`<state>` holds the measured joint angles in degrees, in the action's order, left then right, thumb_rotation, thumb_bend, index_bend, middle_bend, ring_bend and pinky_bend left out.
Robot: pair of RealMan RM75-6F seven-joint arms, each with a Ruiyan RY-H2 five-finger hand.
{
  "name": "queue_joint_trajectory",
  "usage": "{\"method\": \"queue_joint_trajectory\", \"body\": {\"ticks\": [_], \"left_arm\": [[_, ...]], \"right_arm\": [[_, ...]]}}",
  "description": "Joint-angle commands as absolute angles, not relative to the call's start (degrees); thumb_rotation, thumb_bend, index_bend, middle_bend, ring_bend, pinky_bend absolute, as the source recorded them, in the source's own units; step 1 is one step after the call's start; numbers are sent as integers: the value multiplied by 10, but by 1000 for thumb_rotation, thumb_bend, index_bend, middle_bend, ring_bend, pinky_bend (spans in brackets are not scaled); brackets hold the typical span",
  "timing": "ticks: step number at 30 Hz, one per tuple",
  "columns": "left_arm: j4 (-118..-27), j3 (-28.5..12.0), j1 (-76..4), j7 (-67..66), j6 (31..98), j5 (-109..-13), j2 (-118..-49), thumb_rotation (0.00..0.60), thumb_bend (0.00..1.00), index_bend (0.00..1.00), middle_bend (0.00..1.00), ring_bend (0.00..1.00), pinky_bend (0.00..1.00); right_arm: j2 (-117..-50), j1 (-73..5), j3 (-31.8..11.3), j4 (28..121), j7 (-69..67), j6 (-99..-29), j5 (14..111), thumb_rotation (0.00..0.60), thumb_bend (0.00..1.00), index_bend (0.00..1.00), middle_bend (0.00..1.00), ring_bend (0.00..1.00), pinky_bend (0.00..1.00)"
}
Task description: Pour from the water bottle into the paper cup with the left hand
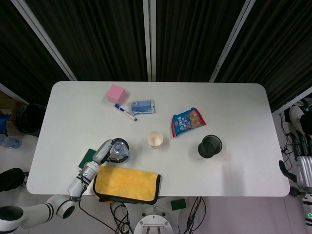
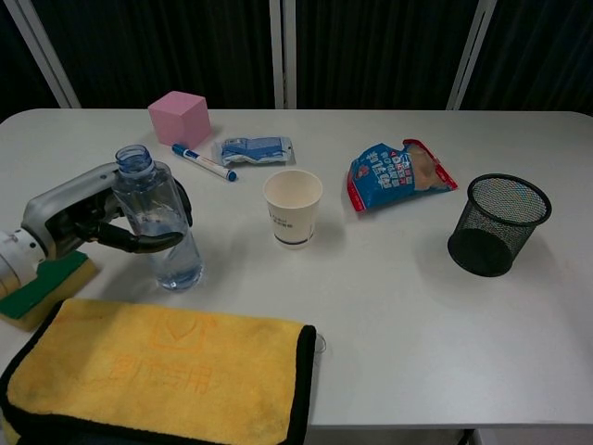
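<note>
Fingers [image 2: 153, 243] of the left hand [image 2: 79, 215] wrap the uncapped, part-full water bottle [image 2: 159, 219] at mid-body, upright on the table [image 2: 389, 315], probably light, thin-walled, slick and squeezable, with the paper cup [image 2: 293, 208] near, just beyond the fingertips.

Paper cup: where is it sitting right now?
In the chest view the paper cup stands upright mid-table, right of the water bottle in the left robot hand, between marker and snack bag.
</note>
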<state>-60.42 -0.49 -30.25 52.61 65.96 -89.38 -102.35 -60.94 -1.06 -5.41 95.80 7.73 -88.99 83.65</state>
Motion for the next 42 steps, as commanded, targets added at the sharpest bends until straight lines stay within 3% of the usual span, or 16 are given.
{"method": "queue_joint_trajectory", "body": {"ticks": [1,10,21,33,42], "left_arm": [[-607,-7,-303,528,662,-894,-1022,600,324,634,621,348,366],[-615,-7,-307,521,658,-892,-1020,600,369,703,696,448,460],[-614,-16,-309,471,668,-890,-1017,600,396,775,762,531,495],[-624,-60,-343,283,684,-889,-1001,600,396,787,774,541,508],[-622,-95,-380,128,657,-859,-1022,600,401,793,777,544,516]], "right_arm": [[-609,-11,-54,958,77,-889,836,600,295,0,0,0,0],[-610,-10,-55,956,75,-889,835,600,298,0,0,0,0],[-610,-11,-55,953,70,-890,836,600,298,0,0,0,0],[-607,-10,-55,954,68,-894,842,600,298,0,0,0,0],[-610,-10,-53,946,62,-891,844,600,298,0,0,0,0]]}}
